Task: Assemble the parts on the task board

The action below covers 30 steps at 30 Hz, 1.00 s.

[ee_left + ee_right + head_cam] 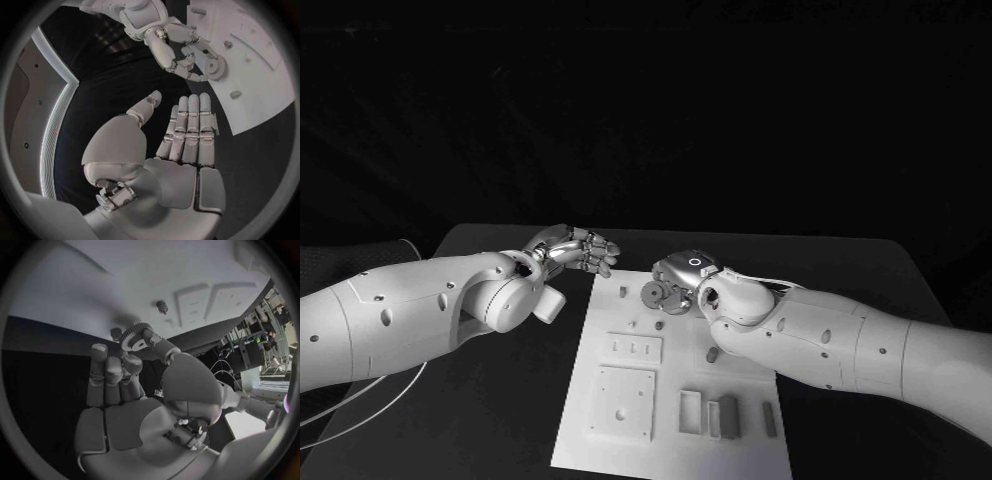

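Note:
The white task board (669,452) lies in the middle of the black table. At the board's far end my right hand (678,284) pinches a small toothed gear (135,335) between thumb and fingers, just above the board (94,285) and near a short peg (162,306). The left wrist view shows that same gear (216,65) in the right hand (174,49), low over the board (262,90). My left hand (574,248) hovers over the bare table beside the board's far left corner. It holds nothing, with its fingers (190,125) straight and the thumb apart.
A square plate (627,400) and a smaller plate (635,348) sit on the board's left half. Upright rectangular pieces (708,414) and a thin bar (769,418) stand near its front right. A small peg (713,353) lies mid-board. Cables (358,415) hang at front left.

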Tool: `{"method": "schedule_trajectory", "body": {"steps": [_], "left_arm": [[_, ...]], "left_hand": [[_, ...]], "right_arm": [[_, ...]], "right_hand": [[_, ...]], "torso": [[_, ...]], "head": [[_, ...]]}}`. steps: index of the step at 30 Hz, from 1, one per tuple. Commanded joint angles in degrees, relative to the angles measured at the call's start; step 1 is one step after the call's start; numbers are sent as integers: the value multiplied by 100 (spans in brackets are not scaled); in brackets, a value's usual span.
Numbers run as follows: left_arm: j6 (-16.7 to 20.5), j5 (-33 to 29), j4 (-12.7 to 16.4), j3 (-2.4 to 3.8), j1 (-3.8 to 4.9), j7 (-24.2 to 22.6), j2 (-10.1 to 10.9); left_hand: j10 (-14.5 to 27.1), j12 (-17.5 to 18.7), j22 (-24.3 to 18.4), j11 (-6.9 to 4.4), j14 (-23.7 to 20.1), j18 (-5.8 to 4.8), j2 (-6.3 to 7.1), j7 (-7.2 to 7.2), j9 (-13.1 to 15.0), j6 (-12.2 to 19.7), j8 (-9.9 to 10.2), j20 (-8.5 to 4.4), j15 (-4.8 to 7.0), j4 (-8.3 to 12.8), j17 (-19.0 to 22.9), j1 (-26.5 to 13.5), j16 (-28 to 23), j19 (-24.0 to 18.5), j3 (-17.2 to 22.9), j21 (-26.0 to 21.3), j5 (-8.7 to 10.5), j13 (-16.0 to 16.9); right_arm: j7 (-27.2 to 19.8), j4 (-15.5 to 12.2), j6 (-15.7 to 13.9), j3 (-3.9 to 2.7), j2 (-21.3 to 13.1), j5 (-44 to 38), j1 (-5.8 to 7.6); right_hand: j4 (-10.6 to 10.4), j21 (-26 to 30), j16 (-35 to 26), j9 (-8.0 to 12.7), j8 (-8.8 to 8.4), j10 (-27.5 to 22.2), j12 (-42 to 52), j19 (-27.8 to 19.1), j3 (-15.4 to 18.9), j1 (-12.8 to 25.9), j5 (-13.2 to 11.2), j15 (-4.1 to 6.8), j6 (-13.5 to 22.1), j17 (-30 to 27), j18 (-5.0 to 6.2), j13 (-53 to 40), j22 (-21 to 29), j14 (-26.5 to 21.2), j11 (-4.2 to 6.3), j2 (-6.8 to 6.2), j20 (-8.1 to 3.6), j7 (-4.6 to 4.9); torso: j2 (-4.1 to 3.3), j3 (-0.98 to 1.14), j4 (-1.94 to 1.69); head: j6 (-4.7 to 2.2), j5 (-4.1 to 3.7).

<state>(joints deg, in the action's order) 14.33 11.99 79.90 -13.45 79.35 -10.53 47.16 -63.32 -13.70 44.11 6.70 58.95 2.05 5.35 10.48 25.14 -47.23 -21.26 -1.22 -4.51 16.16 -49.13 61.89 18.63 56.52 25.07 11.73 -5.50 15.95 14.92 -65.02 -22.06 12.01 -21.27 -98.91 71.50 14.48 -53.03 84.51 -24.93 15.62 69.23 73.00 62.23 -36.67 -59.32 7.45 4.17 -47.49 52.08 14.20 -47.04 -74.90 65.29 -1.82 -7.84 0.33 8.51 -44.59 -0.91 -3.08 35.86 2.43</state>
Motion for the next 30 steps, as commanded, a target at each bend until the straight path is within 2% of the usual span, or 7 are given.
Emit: {"method": "schedule_trajectory", "body": {"steps": [1, 8, 12, 21, 25, 30], "left_arm": [[-9, 14, 3, 6, 6, -54, -6], [-1, 14, 13, 6, 6, -59, 0], [2, 14, 30, 7, 6, -59, 8], [-15, 15, 26, 8, 6, -57, 23], [-12, 15, 32, 9, 7, -57, 30], [-8, 15, 35, 14, 7, -58, 35]], "left_hand": [[39, -19, 8, 2, 29, 90, 9, -17, 7, 28, 8, 7, -6, 20, -10, 11, -39, 47, 10, -39, 16, 9], [41, -19, 9, 2, 30, 90, 9, -18, 9, 26, 7, 7, -6, 21, -14, 13, -42, 48, 11, -40, 16, 12], [41, -20, 10, 3, 31, 90, 10, -18, 10, 25, 7, 7, -6, 21, -16, 13, -44, 48, 11, -41, 16, 13], [43, -20, 11, 3, 32, 89, 12, -16, 11, 25, 8, 8, -6, 19, -20, 11, -48, 48, 9, -43, 17, 16], [44, -20, 12, 3, 33, 89, 13, -16, 11, 26, 8, 8, -6, 20, -22, 12, -51, 48, 9, -43, 17, 17], [45, -21, 12, 3, 33, 90, 13, -16, 12, 26, 8, 8, -6, 20, -24, 13, -53, 48, 10, -44, 17, 19]], "right_arm": [[6, 75, 86, 3, 65, -71, -9], [-27, 168, 131, 26, 115, -14, -35], [-33, 203, 142, 29, 115, 7, -39], [-49, 219, 164, 38, 139, 64, -41], [-63, 254, 169, 41, 159, 87, -42], [-72, 303, 155, 42, 186, 115, -45]], "right_hand": [[-30, -4, -10, -81, 19, 48, -32, 15, -14, -36, 20, -9, -226, -9, 80, 10, -83, 35, -9, 3, -33, -10], [-33, -3, -11, -80, 19, 50, -34, 17, -14, -34, 19, -9, -228, -11, 80, 11, -83, 37, -9, 11, -33, -10], [-33, -2, -12, -79, 19, 51, -34, 17, -13, -34, 18, -9, -228, -11, 80, 12, -83, 38, -9, 13, -33, -10], [-35, 2, -16, -74, 16, 53, -37, 14, -5, -23, 8, -10, -227, -15, 80, 14, -83, 38, -10, 9, -32, -9], [-35, 4, -17, -72, 14, 54, -39, 12, -4, -22, 6, -11, -226, -16, 80, 15, -83, 38, -10, 9, -31, -9], [-27, 14, -27, -59, -4, 50, -48, 2, -2, -22, -1, -15, -198, -22, 80, 20, -82, 31, -17, 5, -29, -2]], "torso": [[-3, 4, -1], [-1, -11, -3], [-1, -5, 2], [-2, -6, -10], [-2, -12, -7], [-1, -5, -1]], "head": [[-1, 1], [2, -22], [0, -9], [10, -1], [9, -7], [16, -37]]}}
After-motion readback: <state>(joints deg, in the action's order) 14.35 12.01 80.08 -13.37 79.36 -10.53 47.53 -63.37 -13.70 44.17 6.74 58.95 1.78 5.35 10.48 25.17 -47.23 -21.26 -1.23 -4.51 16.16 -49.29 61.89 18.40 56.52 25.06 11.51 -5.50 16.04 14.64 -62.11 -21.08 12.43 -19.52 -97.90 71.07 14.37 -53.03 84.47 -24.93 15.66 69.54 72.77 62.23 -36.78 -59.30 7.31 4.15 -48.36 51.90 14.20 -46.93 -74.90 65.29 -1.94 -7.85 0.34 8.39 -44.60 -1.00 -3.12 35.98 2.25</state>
